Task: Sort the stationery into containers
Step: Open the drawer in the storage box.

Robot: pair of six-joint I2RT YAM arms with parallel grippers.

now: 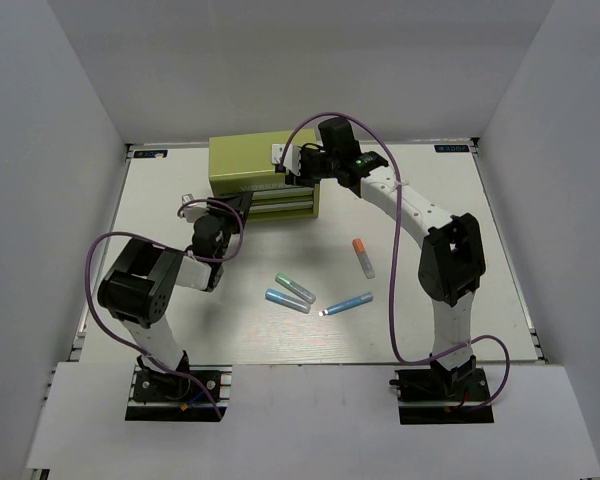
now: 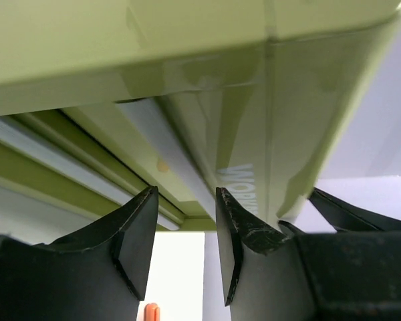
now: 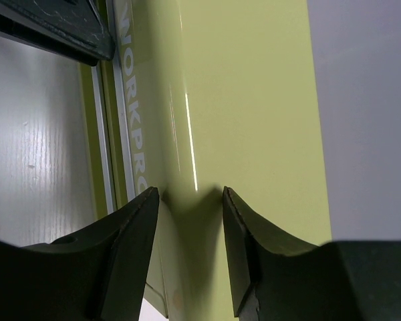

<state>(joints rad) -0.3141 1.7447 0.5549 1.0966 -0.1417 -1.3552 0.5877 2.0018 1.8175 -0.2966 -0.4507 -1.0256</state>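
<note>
At the left, the left gripper [image 2: 186, 200] is up against the near left corner of the chest [image 1: 250, 165]. Its jaws stand part open with nothing between them, and the chest's lower front edge shows just beyond the fingertips. The chest sits by the far edge of the desk [image 1: 460, 300], a little left of the middle, drawers facing the arms. At its right end, the right gripper [image 3: 190, 194] reaches over the top. Its jaws are also part open and grip nothing, with the tips right at the olive metal beside the pale lettering. Four markers lie loose mid-desk, well apart from the chest. The light blue marker [image 1: 287, 300] lies just beside the green marker [image 1: 295, 288]. Next comes the slim blue pen [image 1: 347, 303], then the orange marker [image 1: 363, 257] nearer the right arm.
</note>
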